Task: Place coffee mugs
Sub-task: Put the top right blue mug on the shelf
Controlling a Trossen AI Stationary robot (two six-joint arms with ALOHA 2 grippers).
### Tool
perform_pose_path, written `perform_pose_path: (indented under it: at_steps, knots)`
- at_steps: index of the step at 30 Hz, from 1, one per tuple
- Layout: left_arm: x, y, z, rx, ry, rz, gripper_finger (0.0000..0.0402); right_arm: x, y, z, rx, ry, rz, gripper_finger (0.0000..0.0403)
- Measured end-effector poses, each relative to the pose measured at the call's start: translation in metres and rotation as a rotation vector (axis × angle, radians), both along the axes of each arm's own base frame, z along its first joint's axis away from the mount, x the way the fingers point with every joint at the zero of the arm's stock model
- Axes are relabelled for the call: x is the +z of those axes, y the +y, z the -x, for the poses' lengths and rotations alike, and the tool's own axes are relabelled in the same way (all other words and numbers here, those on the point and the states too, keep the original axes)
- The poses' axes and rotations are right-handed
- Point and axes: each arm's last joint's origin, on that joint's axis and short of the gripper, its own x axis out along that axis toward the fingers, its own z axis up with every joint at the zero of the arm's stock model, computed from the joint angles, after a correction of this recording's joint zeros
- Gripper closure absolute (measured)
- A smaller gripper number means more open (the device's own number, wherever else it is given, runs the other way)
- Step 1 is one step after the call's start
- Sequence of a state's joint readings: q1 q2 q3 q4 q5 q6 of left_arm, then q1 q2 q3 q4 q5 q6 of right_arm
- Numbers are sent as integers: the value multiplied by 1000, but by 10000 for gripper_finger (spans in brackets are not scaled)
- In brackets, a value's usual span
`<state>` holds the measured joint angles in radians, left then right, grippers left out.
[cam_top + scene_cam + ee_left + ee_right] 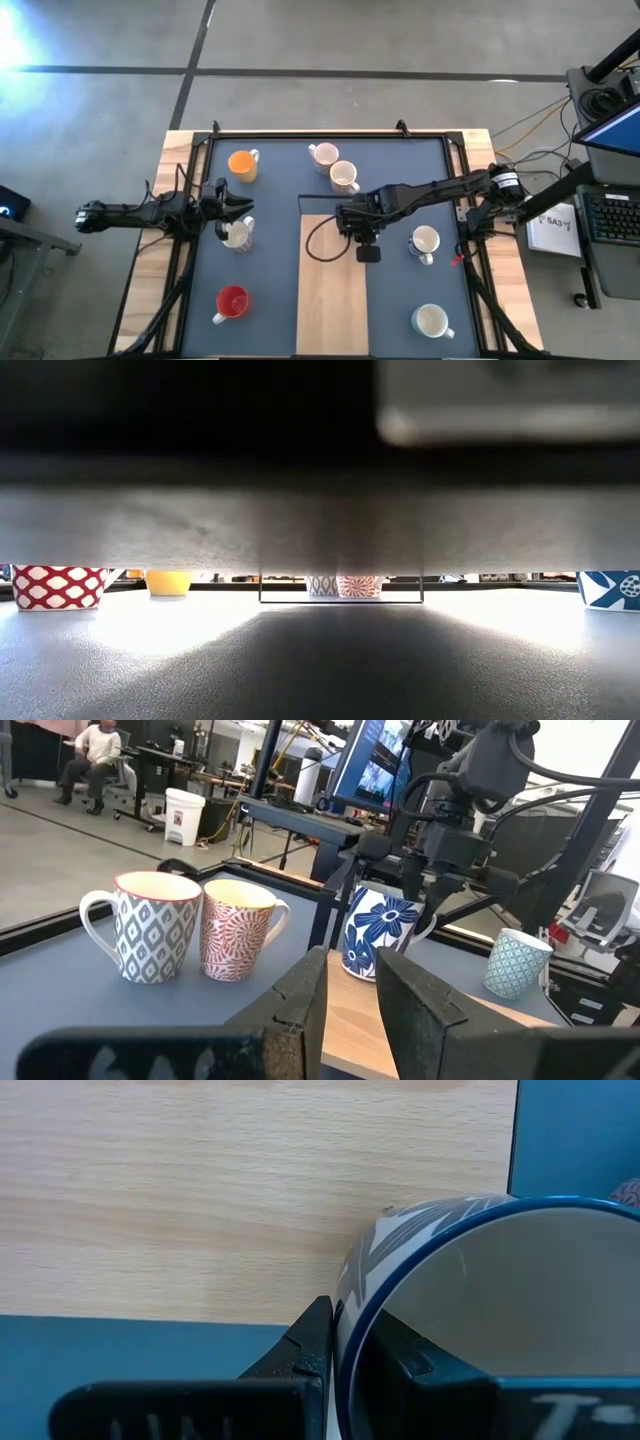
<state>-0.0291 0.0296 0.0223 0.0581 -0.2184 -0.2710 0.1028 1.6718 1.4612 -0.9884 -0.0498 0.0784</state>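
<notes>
The right gripper (345, 1355) is clamping the rim of a white ceramic mug with a blue floral pattern (480, 1310), one finger inside and one outside, over the light wooden strip (332, 290). The left gripper (238, 212) is resting at a cream mug (238, 235); its fingers are partly open.
</notes>
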Motion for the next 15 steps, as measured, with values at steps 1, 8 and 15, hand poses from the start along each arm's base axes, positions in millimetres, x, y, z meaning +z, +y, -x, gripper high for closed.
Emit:
perform_pose_path:
  at_steps: [1, 8, 15]
  knots:
    - [0, 0, 0, 0, 0, 0, 330, 0, 0, 0, 0, -1, -1, 374]
    - [0, 0, 0, 0, 0, 0, 330, 0, 0, -1, -2, -6, -4, 357]
    - [0, 0, 0, 0, 0, 0, 330, 5, 0, -1, -5, -11, -15, 318]
